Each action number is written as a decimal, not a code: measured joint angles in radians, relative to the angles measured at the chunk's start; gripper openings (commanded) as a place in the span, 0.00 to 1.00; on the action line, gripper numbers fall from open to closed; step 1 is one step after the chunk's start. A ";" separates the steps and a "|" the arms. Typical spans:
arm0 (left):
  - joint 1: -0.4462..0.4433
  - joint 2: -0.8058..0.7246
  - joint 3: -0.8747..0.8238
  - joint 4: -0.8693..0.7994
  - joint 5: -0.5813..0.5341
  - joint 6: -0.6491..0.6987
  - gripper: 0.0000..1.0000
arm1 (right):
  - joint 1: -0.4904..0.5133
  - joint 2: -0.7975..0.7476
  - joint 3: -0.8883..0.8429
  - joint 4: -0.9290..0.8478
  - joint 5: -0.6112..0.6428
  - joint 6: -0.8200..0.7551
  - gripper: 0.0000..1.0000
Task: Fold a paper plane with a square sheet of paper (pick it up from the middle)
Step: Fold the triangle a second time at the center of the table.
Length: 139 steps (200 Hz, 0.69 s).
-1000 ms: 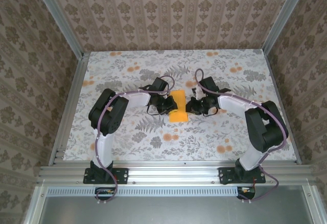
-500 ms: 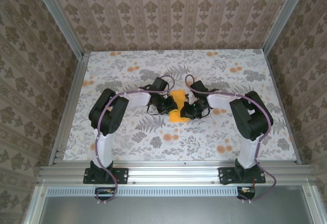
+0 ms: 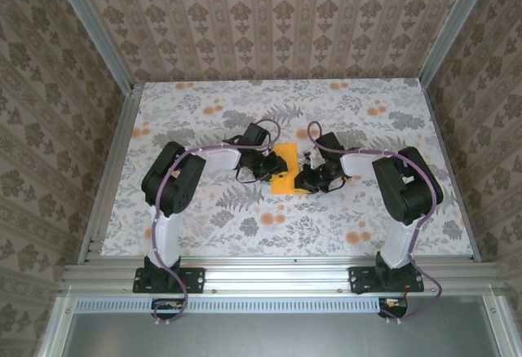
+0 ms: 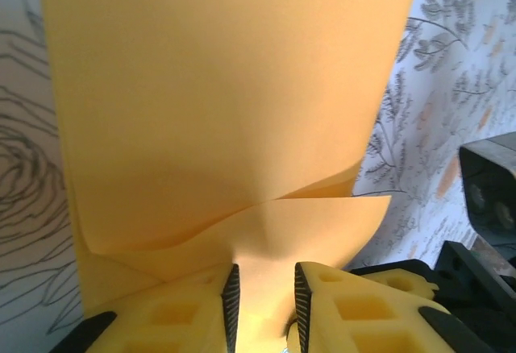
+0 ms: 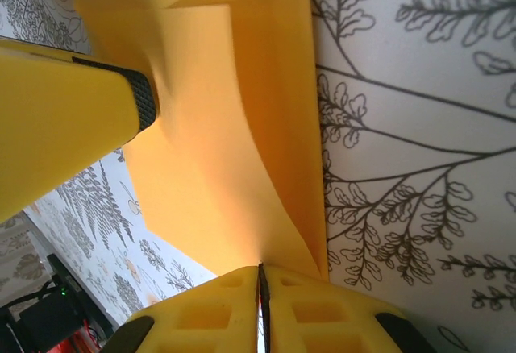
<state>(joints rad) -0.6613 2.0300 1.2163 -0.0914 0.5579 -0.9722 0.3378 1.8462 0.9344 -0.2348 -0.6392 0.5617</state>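
Note:
The square sheet of paper (image 3: 285,171) is a folded orange shape lying mid-table between my two grippers. In the left wrist view it (image 4: 226,111) spreads out ahead in layered flaps. My left gripper (image 4: 263,296) stands slightly open, pads apart, with a raised fold of the paper running into the gap. From above, the left gripper (image 3: 275,168) sits at the paper's left side. My right gripper (image 5: 262,276) is shut on the edge of a lifted flap of the paper (image 5: 226,143), and from above the right gripper (image 3: 302,179) is at the paper's lower right corner.
The floral tablecloth (image 3: 212,210) covers the table, which has patterned walls on three sides. In the right wrist view a yellow finger (image 5: 72,119) of the left gripper rests against the paper. Part of the right arm's black body (image 4: 488,200) shows beside the paper.
My right arm came down onto the paper's right side and then drew back slightly to the right. My left gripper's jaws have parted from shut to slightly open.

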 measured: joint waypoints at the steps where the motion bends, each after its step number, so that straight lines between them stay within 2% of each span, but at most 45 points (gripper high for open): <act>1: 0.000 -0.001 -0.002 0.004 0.001 0.000 0.31 | 0.000 0.000 0.000 0.000 0.000 0.001 0.12; 23: 0.001 -0.033 -0.069 0.097 0.016 -0.008 0.30 | -0.002 0.004 0.001 0.000 -0.004 0.016 0.09; 70: -0.002 -0.055 -0.116 0.175 0.050 -0.023 0.15 | -0.006 0.012 0.007 -0.007 -0.022 0.040 0.02; 139: -0.047 -0.044 -0.113 0.195 0.090 -0.023 0.12 | -0.006 0.016 0.019 -0.027 -0.020 0.044 0.02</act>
<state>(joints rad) -0.7082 1.9862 1.1030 0.1036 0.6476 -0.9951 0.3317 1.8618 0.9535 -0.2615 -0.6594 0.6060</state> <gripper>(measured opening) 0.122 0.048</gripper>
